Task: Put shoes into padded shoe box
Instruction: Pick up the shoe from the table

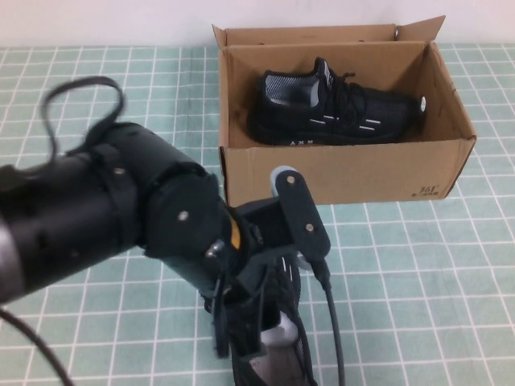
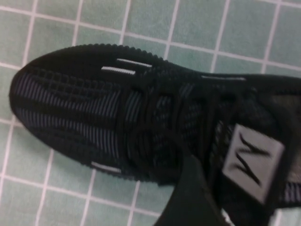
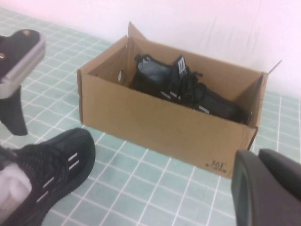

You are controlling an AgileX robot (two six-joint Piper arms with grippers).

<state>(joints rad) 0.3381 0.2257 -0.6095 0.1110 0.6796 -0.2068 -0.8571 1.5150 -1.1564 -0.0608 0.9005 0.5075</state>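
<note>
Shoes: one in cardboard shoe box point(image 1: 346, 173), one point(image 3: 44, 176) on green-tiled table point(image 1: 418, 281) under left gripper point(image 1: 257, 322), fingers' state unclear; right gripper point(image 3: 268, 195) nearby.

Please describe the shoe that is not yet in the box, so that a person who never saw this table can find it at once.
Start from the brown cardboard box at the far side of the green checked table; one black sneaker already lies inside it. The second sneaker lies on the table in front of the box, under the left gripper. The right gripper is off to the side. Only this shoe is outside the box.
</note>
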